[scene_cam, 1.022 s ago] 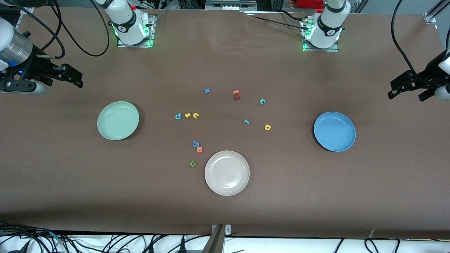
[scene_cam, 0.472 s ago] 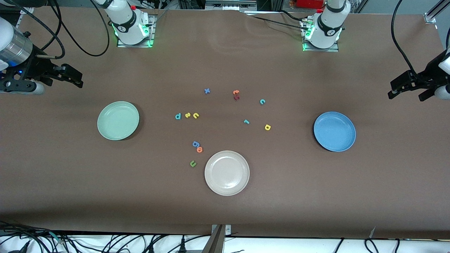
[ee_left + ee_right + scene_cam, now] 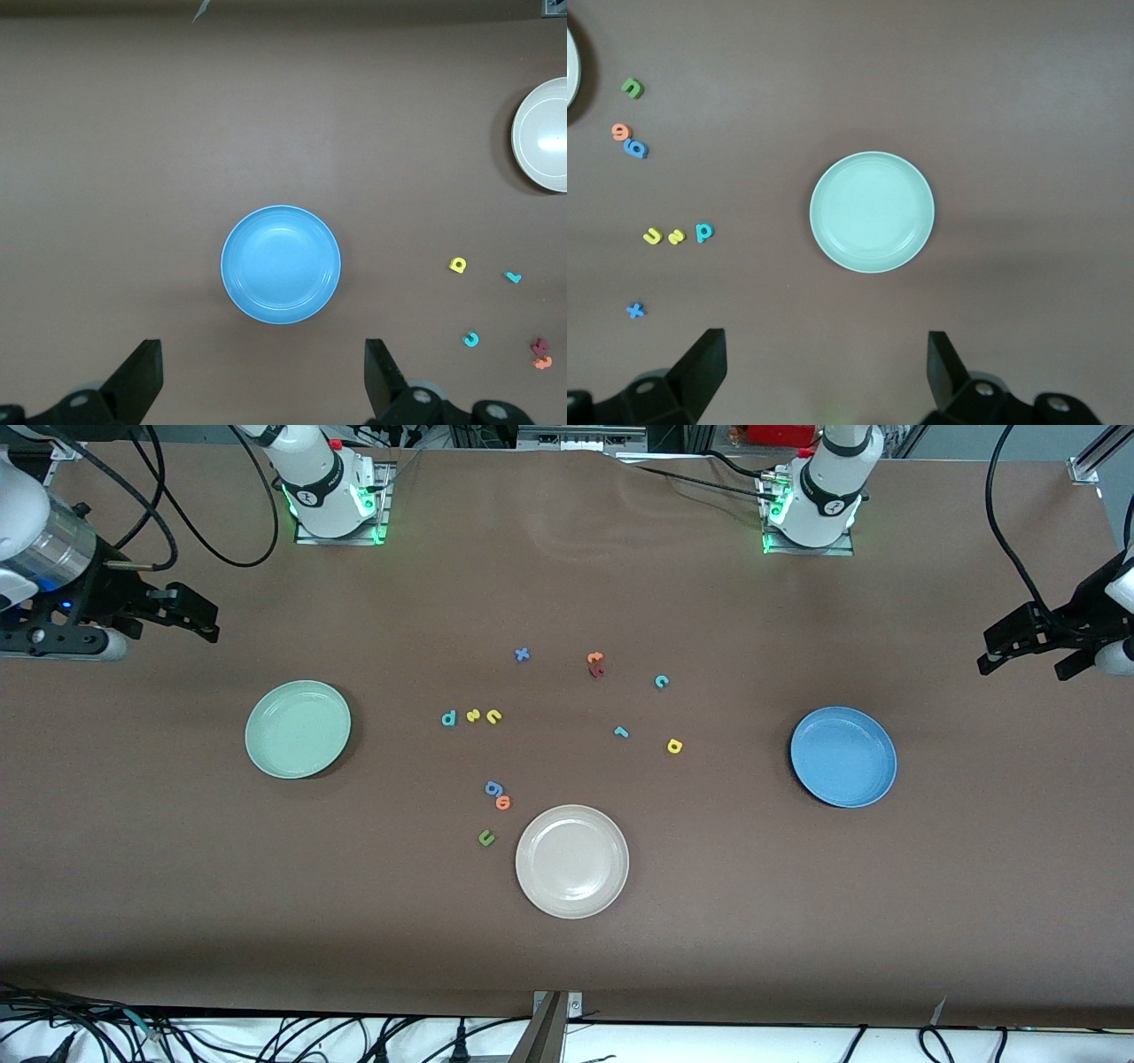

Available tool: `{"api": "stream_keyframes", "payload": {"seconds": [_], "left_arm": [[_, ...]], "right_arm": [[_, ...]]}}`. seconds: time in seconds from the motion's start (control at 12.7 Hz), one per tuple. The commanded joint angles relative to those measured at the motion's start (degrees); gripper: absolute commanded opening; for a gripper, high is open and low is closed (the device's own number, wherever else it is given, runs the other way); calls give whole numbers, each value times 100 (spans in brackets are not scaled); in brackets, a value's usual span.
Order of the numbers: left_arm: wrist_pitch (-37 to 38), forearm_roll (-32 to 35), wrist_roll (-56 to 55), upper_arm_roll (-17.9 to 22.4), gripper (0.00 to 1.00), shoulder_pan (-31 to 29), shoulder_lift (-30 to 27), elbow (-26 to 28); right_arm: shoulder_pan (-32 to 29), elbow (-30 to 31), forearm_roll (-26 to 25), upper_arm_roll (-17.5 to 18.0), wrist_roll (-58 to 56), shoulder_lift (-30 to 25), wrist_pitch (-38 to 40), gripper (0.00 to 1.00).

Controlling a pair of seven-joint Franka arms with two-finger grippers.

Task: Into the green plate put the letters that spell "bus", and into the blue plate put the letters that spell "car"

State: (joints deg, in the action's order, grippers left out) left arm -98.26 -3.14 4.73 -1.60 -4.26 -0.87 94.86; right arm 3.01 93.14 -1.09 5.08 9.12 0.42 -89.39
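The green plate (image 3: 298, 729) (image 3: 872, 212) lies toward the right arm's end and the blue plate (image 3: 843, 756) (image 3: 281, 264) toward the left arm's end. Both are bare. Between them a teal b (image 3: 448, 717) (image 3: 703, 232), yellow s (image 3: 473, 715) and yellow u (image 3: 493, 716) lie in a row. A teal c (image 3: 661, 681) (image 3: 470, 339), teal r (image 3: 621, 732) and yellow a (image 3: 674, 746) (image 3: 457, 265) are scattered closer to the blue plate. My right gripper (image 3: 199, 622) (image 3: 826, 347) hangs open over bare table beside the green plate. My left gripper (image 3: 997, 651) (image 3: 263, 354) hangs open over bare table beside the blue plate.
A beige-white plate (image 3: 572, 861) sits nearer the front camera. Beside it lie a blue g (image 3: 493, 787), an orange letter (image 3: 503, 802) and a green u (image 3: 485, 837). A blue x (image 3: 522, 654) and orange and dark red letters (image 3: 595, 664) lie nearer the bases.
My right gripper has shifted a little toward the bases and the table's middle. The left arm, plates and letters have not moved.
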Motion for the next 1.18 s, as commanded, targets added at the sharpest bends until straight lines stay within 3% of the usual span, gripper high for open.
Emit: {"api": "stream_keyframes", "payload": {"seconds": [0.0,0.39,0.79,1.1], "left_arm": [[70,-90,-16,-25,100,-23,-1,-55],[87,-99,-60,-25,100,13,86,-55],[26,-178,-17,-7,100,48,534,24],[-422,-108,-16,-7,100,723,1447,217]], "right_arm": [[243,-15,-67,2,230,212,97,100],[1173,29,39,10,300,1038,-34,100],[2210,433,13,2,732,1855,-1237,100],[2659,468,-49,10,697,2471,-2352,100]]}}
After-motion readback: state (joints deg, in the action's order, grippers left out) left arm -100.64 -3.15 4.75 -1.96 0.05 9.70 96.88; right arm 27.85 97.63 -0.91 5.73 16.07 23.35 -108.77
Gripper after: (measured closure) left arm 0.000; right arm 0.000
